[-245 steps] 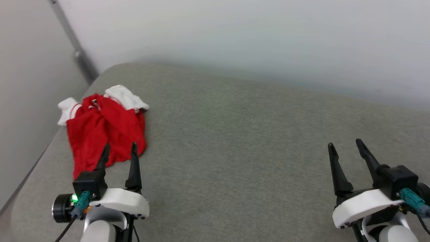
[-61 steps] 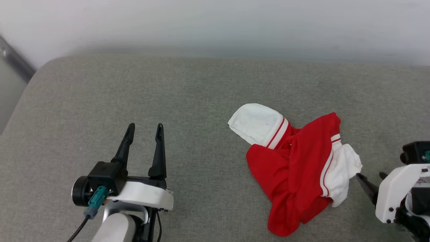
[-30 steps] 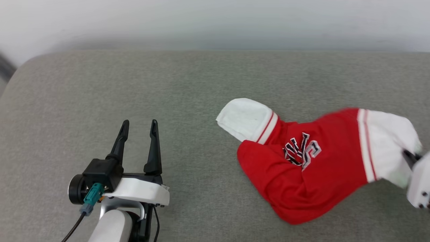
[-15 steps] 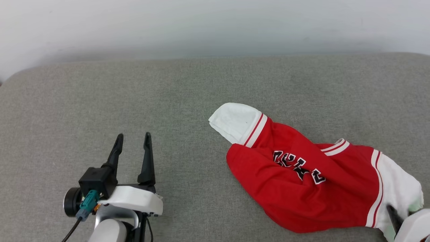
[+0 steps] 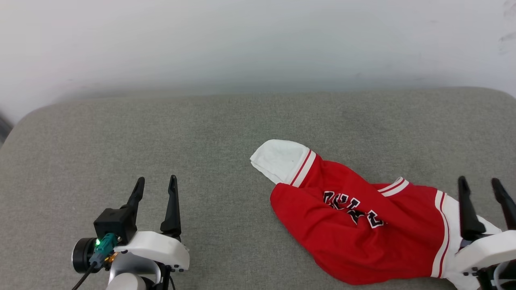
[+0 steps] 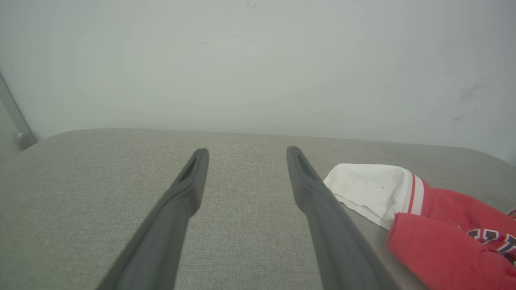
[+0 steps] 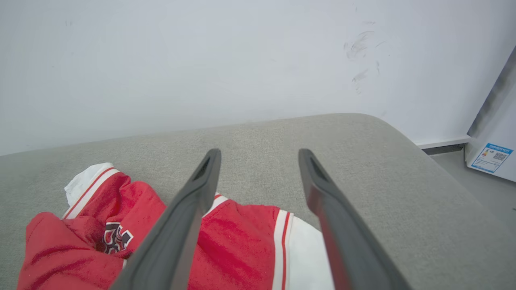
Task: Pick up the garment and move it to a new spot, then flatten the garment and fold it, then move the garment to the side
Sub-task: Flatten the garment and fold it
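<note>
flattening step: garment (image 5: 363, 229) lies bunched on the grey cushion (image 5: 161, 129).
left gripper (image 5: 157, 179) and right gripper (image 5: 478, 180) both spread, empty; i would pinch one white sleeve (image 5: 280, 161) per gripper and draw them apart.

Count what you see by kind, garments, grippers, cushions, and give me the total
Garments: 1, the red jersey
Grippers: 2, the left gripper and the right gripper, jaws open
Cushions: 1, the grey cushion
Total: 4

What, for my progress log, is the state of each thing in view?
Red sports jersey with white sleeves: crumpled, unfolded, lying loose on the grey fabric cushion.
Left pincer: open, empty, clear of the jersey.
Right pincer: open, empty, above the jersey's white sleeve.
</note>
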Controlling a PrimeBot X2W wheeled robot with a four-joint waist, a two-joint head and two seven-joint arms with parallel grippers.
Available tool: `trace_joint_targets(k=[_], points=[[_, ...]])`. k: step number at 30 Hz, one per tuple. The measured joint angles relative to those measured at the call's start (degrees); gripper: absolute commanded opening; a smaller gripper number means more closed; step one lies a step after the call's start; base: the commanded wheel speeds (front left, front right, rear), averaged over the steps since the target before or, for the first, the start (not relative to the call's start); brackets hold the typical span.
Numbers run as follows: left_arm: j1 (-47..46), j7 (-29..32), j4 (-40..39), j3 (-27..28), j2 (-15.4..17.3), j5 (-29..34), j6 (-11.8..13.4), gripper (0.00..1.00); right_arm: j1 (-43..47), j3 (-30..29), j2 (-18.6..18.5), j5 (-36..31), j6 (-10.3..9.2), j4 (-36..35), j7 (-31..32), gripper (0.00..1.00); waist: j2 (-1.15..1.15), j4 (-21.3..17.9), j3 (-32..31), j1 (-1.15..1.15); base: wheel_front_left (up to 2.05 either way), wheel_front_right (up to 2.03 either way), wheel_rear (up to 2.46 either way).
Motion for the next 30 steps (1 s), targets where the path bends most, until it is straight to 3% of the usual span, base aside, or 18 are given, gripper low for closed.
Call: trace_joint_targets(k=[7, 13, 17, 21, 30], points=[[-2.55, 3.07, 0.15, -2.01, -0.10, -0.18, -1.13, 1.00, 2.13, 5.65, 1.70, -0.65, 0.00, -6.51, -0.34, 1.00, 0.00, -1.42, -0.67, -0.01, 0.00, 0.00, 0.00], [-12.05, 8.77, 3.36, -6.67, -1.51, -0.49, -5.63, 1.00, 2.11, 8.22, 2.52, -0.80, 0.00, -9.91, 1.16, 1.00, 0.00, -3.63, 1.23, 0.00, 0.00, 0.00, 0.00], [-18.73, 15.79, 7.81, -10.24, -1.82, -1.03, -10.13, 1.00, 1.54, 9.58, 2.75, -0.86, 0.00, -10.51, 1.43, 1.00, 0.00, -5.62, 3.30, 0.00, 0.00, 0.00, 0.00], [-23.63, 24.15, 12.93, -13.15, -1.52, -2.92, -13.00, 1.00, 0.68, 10.32, 2.87, -0.86, 0.00, -10.48, 1.62, 1.00, 0.00, -7.65, 5.49, 0.00, 0.00, 0.00, 0.00], [-29.10, 44.48, 21.90, -20.97, 1.47, -8.08, -14.99, 1.00, -0.98, 12.28, 3.21, -0.91, 0.00, -9.73, 0.18, 1.00, 0.00, -11.61, 9.96, 0.00, 0.00, 0.00, 0.00]])
